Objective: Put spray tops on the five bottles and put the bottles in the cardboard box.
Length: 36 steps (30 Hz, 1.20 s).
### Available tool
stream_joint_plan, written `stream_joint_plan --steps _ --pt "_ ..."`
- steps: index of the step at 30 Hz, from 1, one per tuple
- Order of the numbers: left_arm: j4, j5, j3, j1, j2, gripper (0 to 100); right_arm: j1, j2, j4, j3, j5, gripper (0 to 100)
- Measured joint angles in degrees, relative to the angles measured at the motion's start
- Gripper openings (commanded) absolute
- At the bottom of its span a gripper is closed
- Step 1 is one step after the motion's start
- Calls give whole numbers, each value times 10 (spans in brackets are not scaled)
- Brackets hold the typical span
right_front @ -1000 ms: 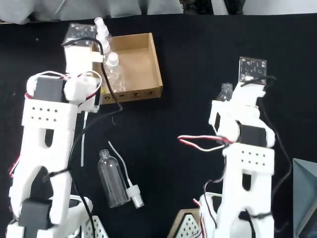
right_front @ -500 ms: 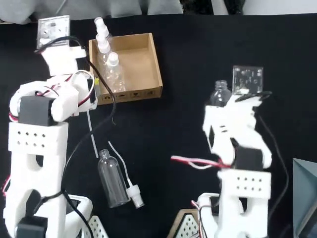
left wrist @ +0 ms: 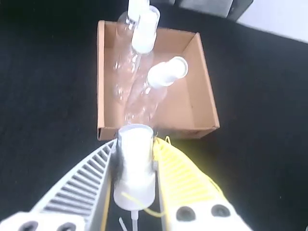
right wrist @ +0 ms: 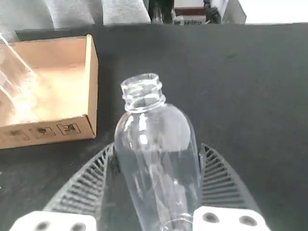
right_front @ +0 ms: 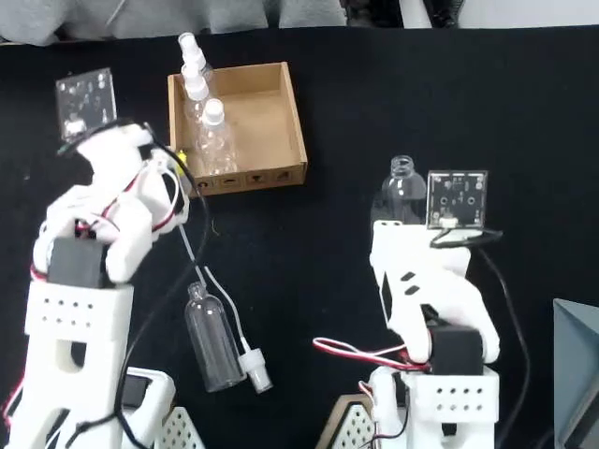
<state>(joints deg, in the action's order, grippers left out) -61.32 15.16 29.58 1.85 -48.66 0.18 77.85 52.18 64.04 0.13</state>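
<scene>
1. High view: your left gripper (right_front: 167,173) has drawn back from the cardboard box (right_front: 295,122). Your right gripper (right_front: 397,217) has pulled its open bottle (right_front: 401,187) nearer the arm's base.
2. Left wrist view: the fingers clamp a spray top (left wrist: 134,161). The box, holding three capped bottles (left wrist: 144,96), lies beyond the fingertips.
3. Right wrist view: the fingers grip the open bottle's body, with its neck past the tips.

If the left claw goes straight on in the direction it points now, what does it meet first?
Probably the near wall of the cardboard box, just ahead of the left claw and its spray top; height is unclear, so it may pass over.
</scene>
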Motion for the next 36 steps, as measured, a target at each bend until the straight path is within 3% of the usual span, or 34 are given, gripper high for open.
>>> stream_joint_plan --steps 12,21,31,36 --pt "84 2 126 0 -145 28 -83 7 -3 25 0 142" --pt "167 122 230 -1 -229 28 -88 40 -36 76 0 142" --pt "247 137 337 -1 -346 28 -91 125 -95 150 0 141" --pt "287 137 388 0 -396 28 -136 164 -125 196 0 141"
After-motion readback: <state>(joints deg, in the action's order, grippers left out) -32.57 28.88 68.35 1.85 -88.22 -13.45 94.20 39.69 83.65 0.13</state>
